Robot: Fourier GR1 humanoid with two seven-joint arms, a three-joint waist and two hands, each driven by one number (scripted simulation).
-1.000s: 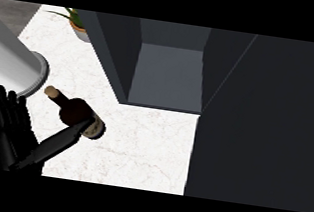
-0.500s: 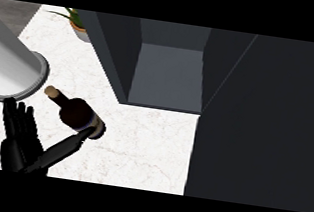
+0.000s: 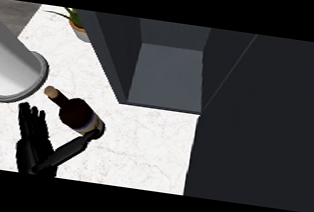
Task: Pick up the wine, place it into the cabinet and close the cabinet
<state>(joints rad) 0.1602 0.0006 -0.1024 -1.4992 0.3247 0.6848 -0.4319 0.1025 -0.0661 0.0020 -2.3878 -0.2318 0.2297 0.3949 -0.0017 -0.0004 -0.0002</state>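
Standing by the table (image 3: 146,147), I would say the job has barely begun. The wine (image 3: 77,113) stands on the marble top, cork end tipped towards the big grey-white container (image 3: 2,63), just in front of the cabinet (image 3: 166,74) and off its left corner. It is not lifted. The hand (image 3: 34,144) sits just beside the wine on the side away from the cabinet; its fingers (image 3: 33,120) are straight and spread, while the thumb (image 3: 80,142) reaches up against the base of the wine. I take that as a grasp being set up, not a hold. Which arm this hand belongs to I cannot tell. The cabinet is open, its grey inside bare where it shows, and its dark door (image 3: 269,124) is swung out. Lifting, placing inside and shutting the door are all left.
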